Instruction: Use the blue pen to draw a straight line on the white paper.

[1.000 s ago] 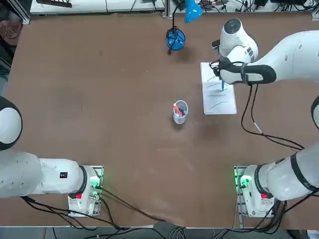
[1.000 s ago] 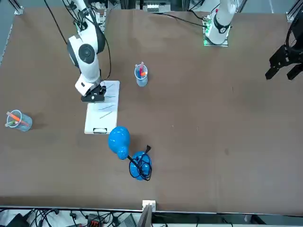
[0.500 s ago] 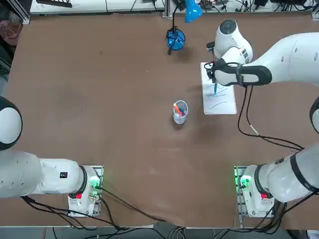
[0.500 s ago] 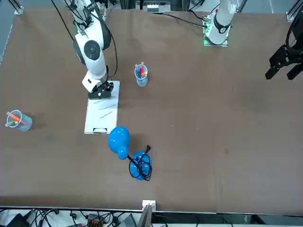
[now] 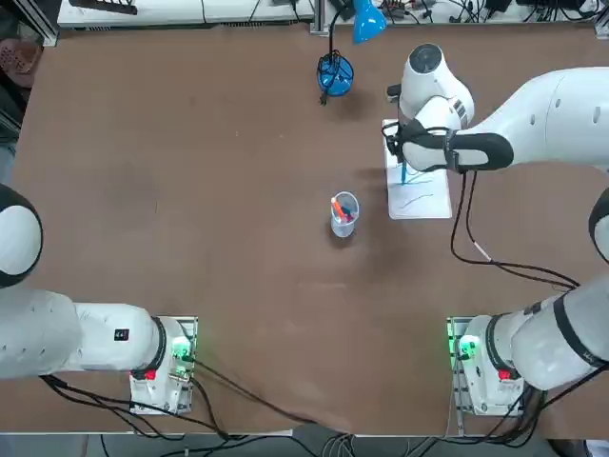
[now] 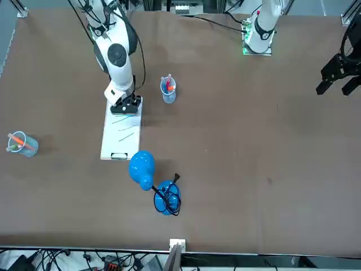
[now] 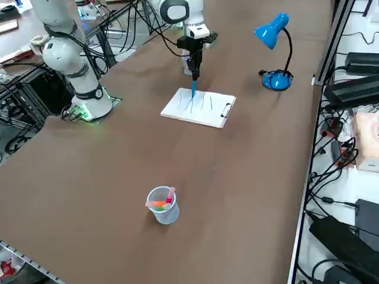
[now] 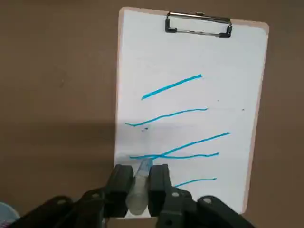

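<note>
With the broad brown counter [image 7: 118, 195] spread beneath it all, we have the white rectangular paper sheet [image 8: 190, 61] on its metal-clipped board, several blue strokes across it! Black right jaws [image 8: 141, 186] are pinching the slim light-blue pen [image 7: 193, 86], its tip at the sheet, where strokes cross. Drawing looks nearly done; finishing and lifting probably remain.

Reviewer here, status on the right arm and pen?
Right gripper shut on blue pen, over clipboard paper. Tip at the blue strokes; contact unclear. Nothing seen in the way.
</note>
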Tool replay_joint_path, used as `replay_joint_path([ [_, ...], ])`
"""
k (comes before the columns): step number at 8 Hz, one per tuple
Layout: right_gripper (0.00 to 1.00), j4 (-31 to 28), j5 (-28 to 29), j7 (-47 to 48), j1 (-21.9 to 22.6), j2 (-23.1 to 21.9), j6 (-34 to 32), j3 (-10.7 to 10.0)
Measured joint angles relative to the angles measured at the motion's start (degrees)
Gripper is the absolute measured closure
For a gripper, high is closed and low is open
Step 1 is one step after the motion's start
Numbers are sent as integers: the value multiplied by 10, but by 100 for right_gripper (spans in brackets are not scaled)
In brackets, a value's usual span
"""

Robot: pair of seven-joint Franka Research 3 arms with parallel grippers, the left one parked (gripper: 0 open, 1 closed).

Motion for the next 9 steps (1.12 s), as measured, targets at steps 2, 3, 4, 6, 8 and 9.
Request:
replay_joint_path([
  [2,78,10,32,0,4,-1,-2,7],
  [3,78,24,34,0,3,-7,-29,7],
  [4,78,52,34,-4,3,-18,-90,5],
  [6,78,123,34,-46,-4,-58,-209,-6],
  [8,78,174,42,-137,-30,-93,-270,-37],
  [9,78,205,44,-198,-44,-99,-300,-60],
])
